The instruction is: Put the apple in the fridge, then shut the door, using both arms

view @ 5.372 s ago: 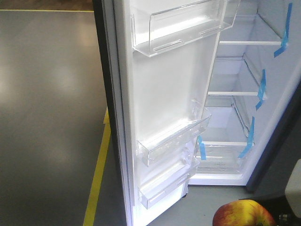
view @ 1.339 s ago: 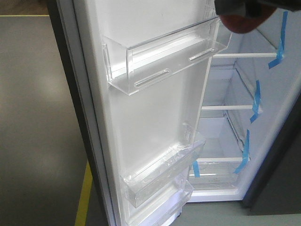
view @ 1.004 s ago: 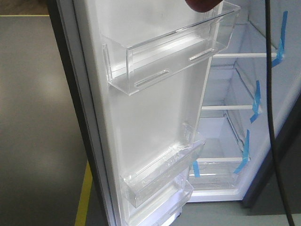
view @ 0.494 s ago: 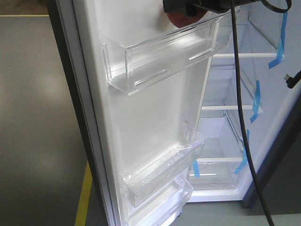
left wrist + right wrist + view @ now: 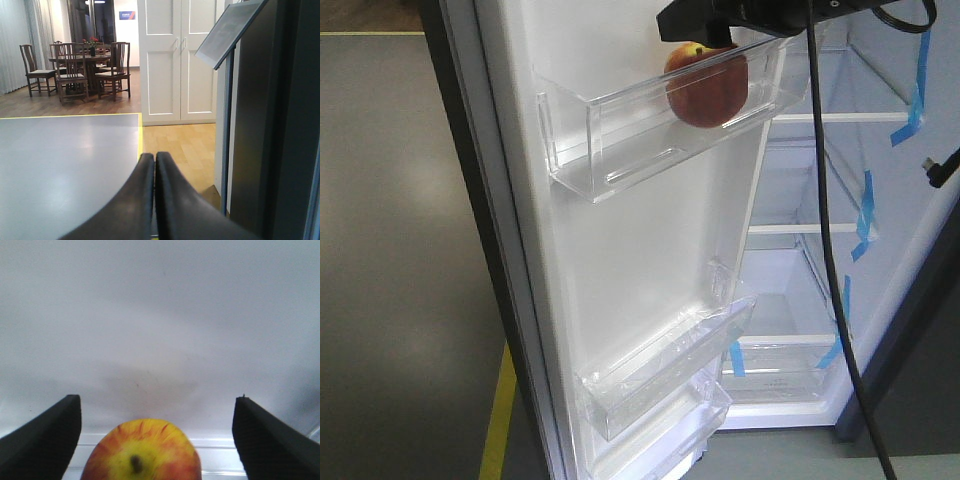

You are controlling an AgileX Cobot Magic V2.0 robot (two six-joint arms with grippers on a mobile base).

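Observation:
The red-and-yellow apple (image 5: 706, 85) rests in the upper clear bin (image 5: 620, 130) of the open door (image 5: 620, 260), on its white inner liner. Just above it hangs my right gripper (image 5: 720, 22). In the right wrist view that gripper (image 5: 157, 399) is open, its fingers (image 5: 52, 432) wide apart on either side of the apple (image 5: 141, 452) and not touching it. The fridge (image 5: 820, 160) shows its white interior to the right. My left gripper (image 5: 155, 157) is shut on nothing, beside a dark grey panel (image 5: 285, 125).
A black cable (image 5: 828, 250) hangs in front of the fridge opening. Two lower door bins (image 5: 660, 365) stick out. Blue tape (image 5: 865, 205) marks the glass shelves. A yellow floor line (image 5: 500, 420) runs by the door. Far off stand chairs (image 5: 75, 70) and white doors (image 5: 177, 60).
The apple has dropped from under the right gripper into the upper door bin and now sits lower, in full view. The right gripper stays at the top of the view.

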